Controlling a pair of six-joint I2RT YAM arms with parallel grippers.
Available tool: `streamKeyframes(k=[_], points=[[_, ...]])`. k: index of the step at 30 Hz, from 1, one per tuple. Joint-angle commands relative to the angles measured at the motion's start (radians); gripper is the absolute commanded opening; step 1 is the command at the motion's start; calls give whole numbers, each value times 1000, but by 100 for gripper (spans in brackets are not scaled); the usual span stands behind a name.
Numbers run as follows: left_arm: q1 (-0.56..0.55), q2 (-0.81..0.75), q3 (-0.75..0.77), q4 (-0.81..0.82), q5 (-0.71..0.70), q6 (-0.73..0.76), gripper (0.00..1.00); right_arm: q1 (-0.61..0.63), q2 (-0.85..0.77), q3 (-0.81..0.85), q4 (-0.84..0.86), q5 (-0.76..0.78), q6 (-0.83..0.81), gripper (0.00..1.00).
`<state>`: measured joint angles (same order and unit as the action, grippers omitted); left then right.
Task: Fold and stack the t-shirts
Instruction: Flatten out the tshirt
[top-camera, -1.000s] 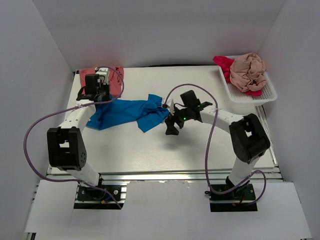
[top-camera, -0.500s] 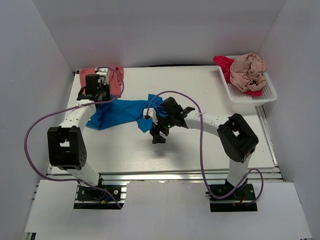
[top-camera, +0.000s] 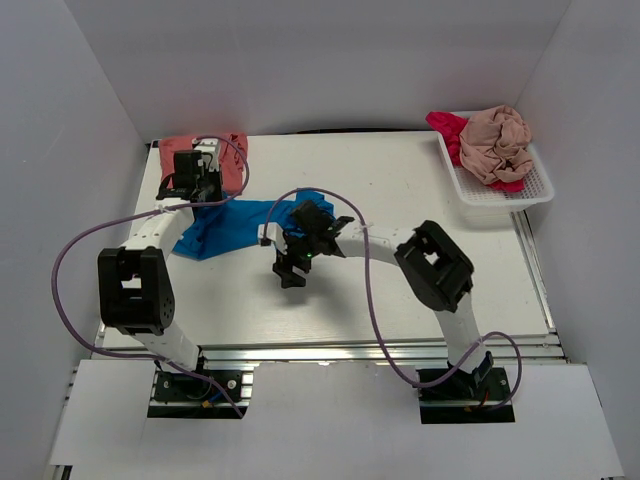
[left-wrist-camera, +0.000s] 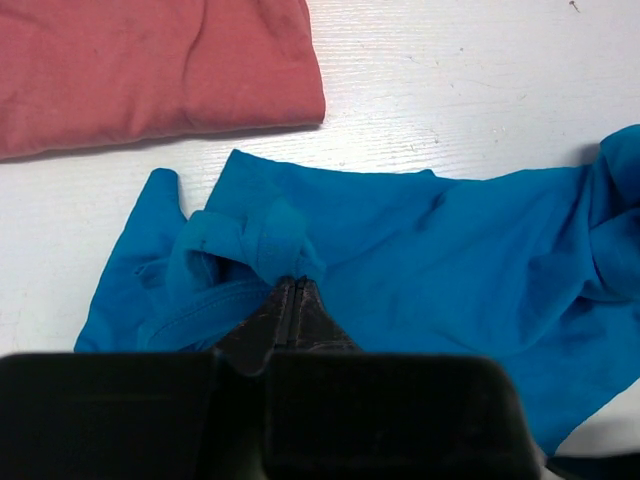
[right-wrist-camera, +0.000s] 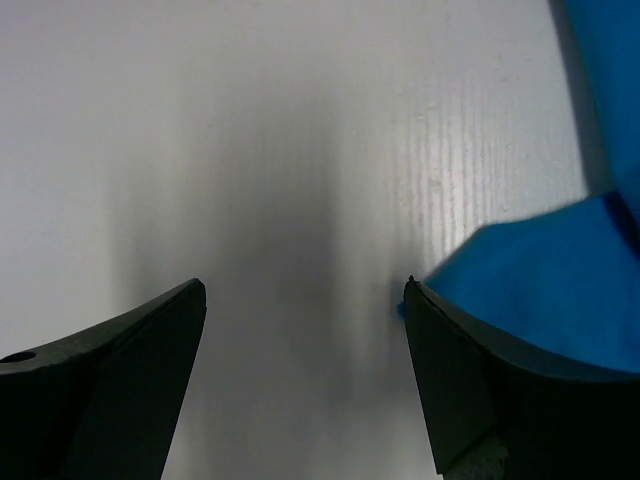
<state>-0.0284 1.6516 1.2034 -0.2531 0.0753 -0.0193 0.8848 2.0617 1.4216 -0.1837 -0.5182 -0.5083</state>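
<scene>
Right gripper (right-wrist-camera: 304, 285) partly hides blue t-shirt (right-wrist-camera: 540, 290)

No writing to read anywhere.
The blue t-shirt (top-camera: 235, 225) at 9 o'clock, the salmon t-shirt (top-camera: 232, 150) at 11 o'clock and the white basket (top-camera: 500, 193) at 2 o'clock show no legible word, number, label or logo.

Looks like a robotics lab cell: white table (top-camera: 420, 190) boxed by plain white panels (top-camera: 300, 60) behind and beside it, aluminium rail (top-camera: 330, 352) along its near edge, arm bases (top-camera: 195, 385) bolted there, purple cables (top-camera: 57, 275) looping over it.
</scene>
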Motion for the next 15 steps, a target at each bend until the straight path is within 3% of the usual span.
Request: streamKeyframes(k=[1,15], points=[[-2,-6,-1,28,17,-4,0,-4,76,114,-36,12,-32,84],[-2,7,-33,61,4,18,0,-10,172,298,-129,-22,-70,84]])
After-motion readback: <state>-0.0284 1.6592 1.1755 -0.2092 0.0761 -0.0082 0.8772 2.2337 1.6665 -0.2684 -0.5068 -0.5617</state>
